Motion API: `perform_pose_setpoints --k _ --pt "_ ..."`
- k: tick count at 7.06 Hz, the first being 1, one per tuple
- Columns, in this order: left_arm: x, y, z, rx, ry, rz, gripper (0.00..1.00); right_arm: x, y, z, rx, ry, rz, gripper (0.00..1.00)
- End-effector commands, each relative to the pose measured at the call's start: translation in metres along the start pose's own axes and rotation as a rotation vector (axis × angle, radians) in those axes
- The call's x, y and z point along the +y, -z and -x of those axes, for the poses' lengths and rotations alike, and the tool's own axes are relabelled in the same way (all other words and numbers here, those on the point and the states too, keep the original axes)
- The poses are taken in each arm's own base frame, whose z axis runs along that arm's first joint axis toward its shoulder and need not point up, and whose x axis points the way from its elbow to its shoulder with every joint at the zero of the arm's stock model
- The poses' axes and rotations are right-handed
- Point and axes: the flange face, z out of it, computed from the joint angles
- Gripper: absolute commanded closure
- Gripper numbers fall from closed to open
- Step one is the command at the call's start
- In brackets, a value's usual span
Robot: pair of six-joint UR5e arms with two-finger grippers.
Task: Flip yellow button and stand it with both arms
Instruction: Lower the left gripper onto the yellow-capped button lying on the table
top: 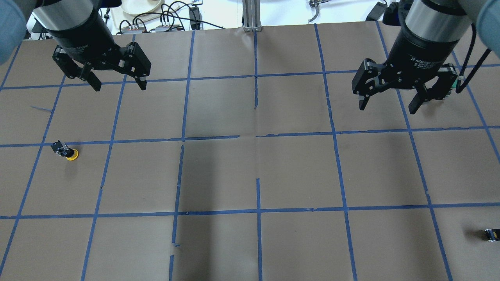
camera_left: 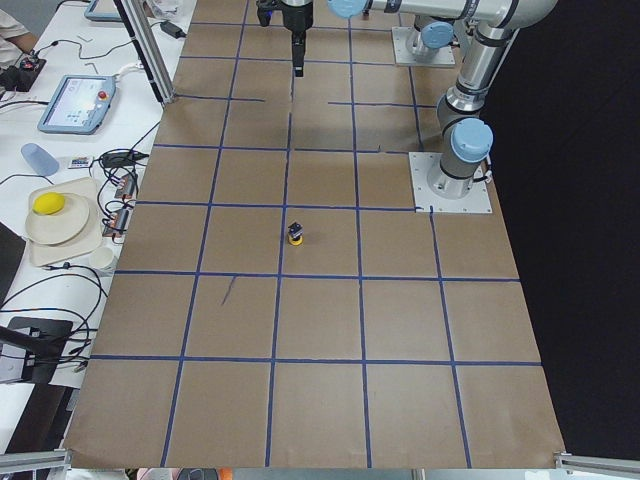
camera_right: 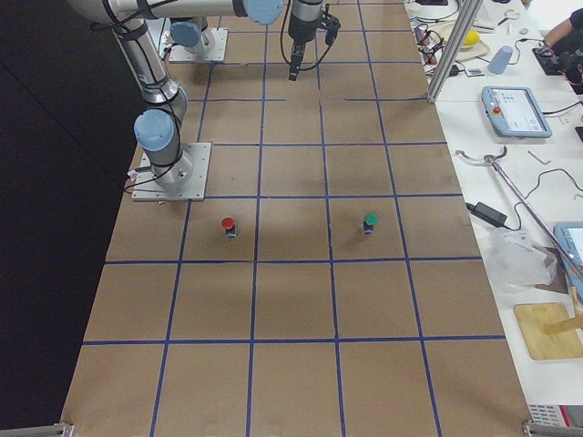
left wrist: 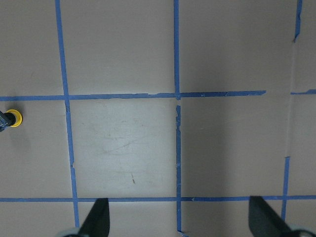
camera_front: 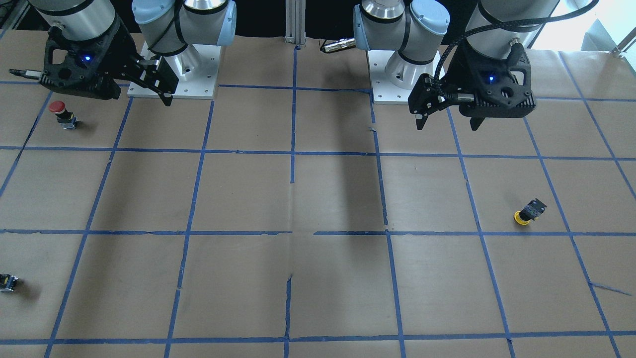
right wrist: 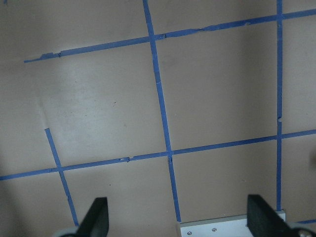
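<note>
Left wrist-mounted view, yellow button [left wrist: 12,119] cut off at edge, left claw [top: 119,86] and right claw [top: 387,106] both spread

Light was even and diffuse, falling from above on the brown paper table [camera_front: 248,199]. In the front-facing view a broad soft shadow ran from 12 o'clock to centre, and an overexposed white patch burned at 1 o'clock. The overhead view showed a similar dark band from centre towards 6 o'clock, with the far edge blown out at 12. Both wrist views had a brighter patch towards 9 o'clock of centre and dimmer corners. In the left wrist view the yellow button [left wrist: 15,118] at 9 o'clock seemed slightly soft.
</note>
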Motion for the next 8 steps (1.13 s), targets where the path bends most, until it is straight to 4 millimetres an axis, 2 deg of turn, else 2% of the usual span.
perform_pose_setpoints --k 1,2,3,5,6,7,8 --pt "-0.001 0.000 0.008 -0.002 -0.012 0.000 0.00 0.000 0.000 0.000 0.001 0.002 -0.002 0.00" --pt "-0.003 -0.003 0.019 -0.002 -0.118 0.007 0.00 0.000 0.000 0.000 0.001 0.000 -0.002 0.00" --pt "-0.006 -0.020 0.057 0.007 -0.149 0.039 0.00 0.000 0.000 0.000 0.003 0.000 -0.002 0.00" --pt "-0.009 -0.064 0.154 0.019 -0.238 0.033 0.00 -0.001 -0.001 0.000 0.004 0.000 0.000 0.00" --pt "-0.004 -0.098 0.203 0.015 -0.296 0.016 0.00 -0.001 -0.001 -0.001 0.007 0.000 -0.001 0.00" --pt "-0.002 -0.140 0.243 -0.016 -0.384 -0.024 0.00 -0.001 -0.001 -0.001 0.009 0.000 -0.001 0.00" --pt "0.004 -0.186 0.291 -0.028 -0.437 -0.046 0.00 -0.001 -0.001 -0.001 0.009 0.000 -0.001 0.00"
